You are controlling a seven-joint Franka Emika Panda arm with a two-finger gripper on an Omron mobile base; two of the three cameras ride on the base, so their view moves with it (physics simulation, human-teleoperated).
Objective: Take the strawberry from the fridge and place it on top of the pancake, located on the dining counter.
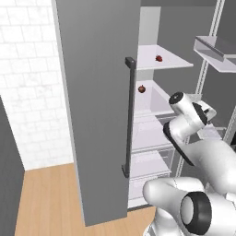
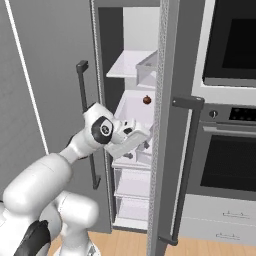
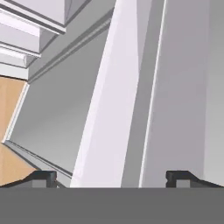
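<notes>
1. Your pincer (image 3: 111,177) sits nearest, fingertips spread wide apart, empty, facing the fridge (image 1: 99,115) door.
2. Farther in, a brownish-red fruit (image 1: 142,89) rests on the middle shelf.
3. The strawberry (image 1: 159,58) lies on the upper shelf (image 1: 177,62), toward its back.

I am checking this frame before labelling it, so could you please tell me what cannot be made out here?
- Strawberry: too small in the left base view to confirm its green top.
- Darker fruit: small in the right base view, type unclear.
- Fridge lower drawers: contents unreadable, partly hidden by the arm.
- Tool: the hand view cuts off its fingers, which stand wide apart, holding nothing.
</notes>
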